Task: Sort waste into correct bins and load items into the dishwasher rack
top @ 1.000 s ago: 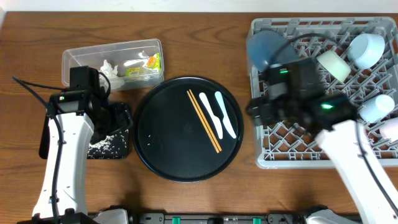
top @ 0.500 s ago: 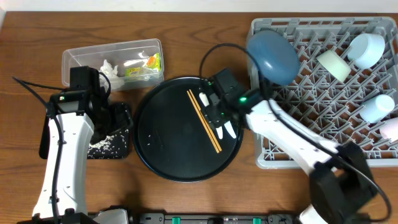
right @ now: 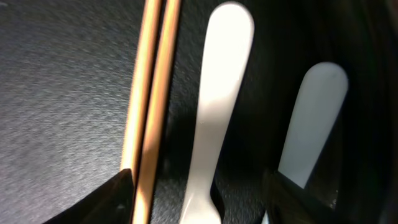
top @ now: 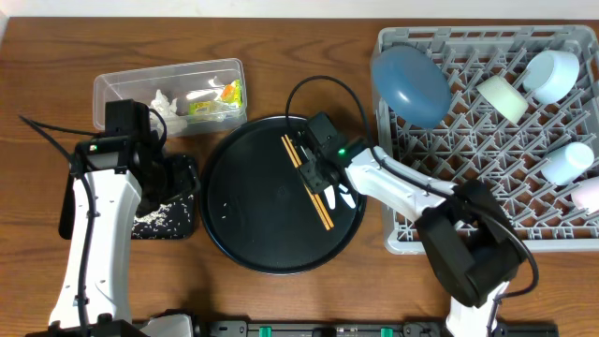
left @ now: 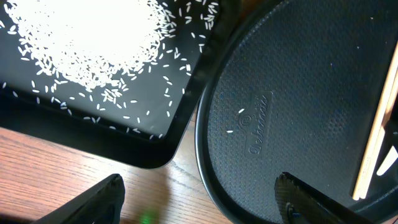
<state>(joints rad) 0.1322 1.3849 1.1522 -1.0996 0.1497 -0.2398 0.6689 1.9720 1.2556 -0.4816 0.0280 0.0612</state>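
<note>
Status: both sides released, nothing held

Left gripper (left: 199,186) hangs wide open above the tabletop (left: 74,177), where the shallow black tray (left: 93,134) of rice (left: 81,37) meets the round black tray (top: 253,215). Clear tub (top: 112,89) holds tissue scraps (top: 168,101) and the wrapper (top: 217,98). Right gripper (right: 198,180) sits low on the round tray, jaws apart, astride one white utensil (right: 217,93) beside the orange chopsticks (right: 152,93). Dishwasher rack (top: 562,245) is at right.

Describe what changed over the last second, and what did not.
The right pincer left the rack and swung left to the round tray, ending low and open over the chopsticks and one white utensil. It grips nothing yet. The left pincer, open, and everything lying on the tray and in the rack stayed put.
</note>
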